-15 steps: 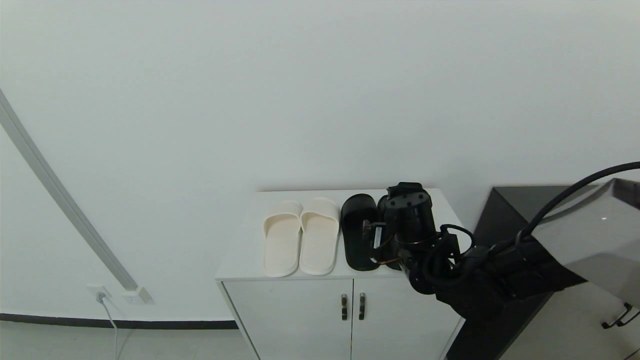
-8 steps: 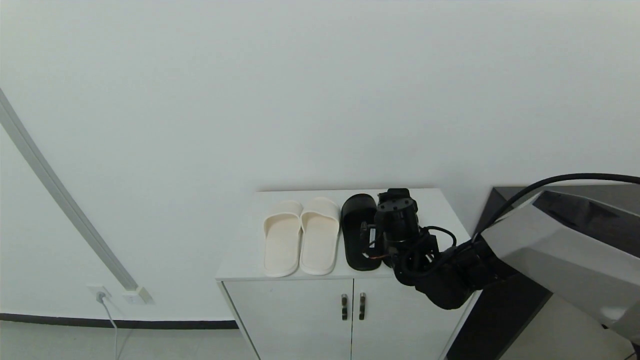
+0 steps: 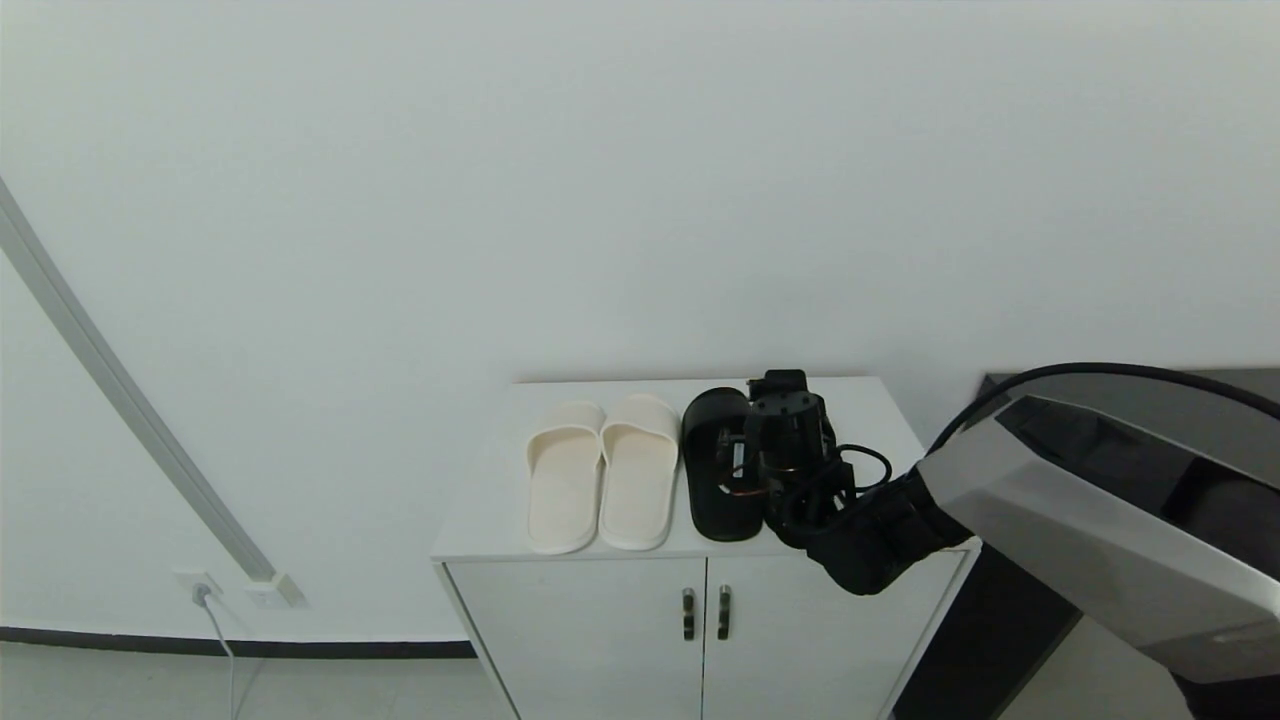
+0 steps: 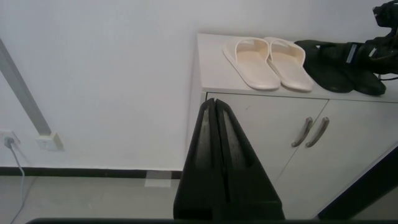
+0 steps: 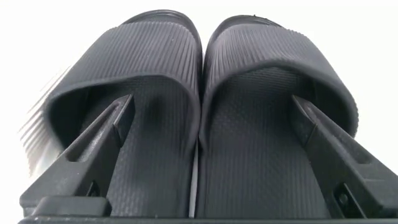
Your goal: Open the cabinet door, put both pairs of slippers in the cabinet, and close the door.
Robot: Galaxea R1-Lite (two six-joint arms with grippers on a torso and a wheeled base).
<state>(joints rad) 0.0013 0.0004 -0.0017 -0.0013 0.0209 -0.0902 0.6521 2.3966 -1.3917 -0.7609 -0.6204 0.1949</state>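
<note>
Black slippers | right gripper straddling, fingers spread | cream slippers beside | cabinet closed

My left gripper hangs low with its fingers pressed together, near the white cabinet. Its doors are closed; cream slippers and black slippers lie side by side on top.

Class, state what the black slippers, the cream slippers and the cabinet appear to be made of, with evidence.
Black slippers: likely moulded rubber or foam, matte; ribbed straps, stippled footbeds. Cream slippers: probably similar soft foam, matte, smooth. Cabinet: apparently white laminated board, smooth; handles look metallic, slightly shiny.
</note>
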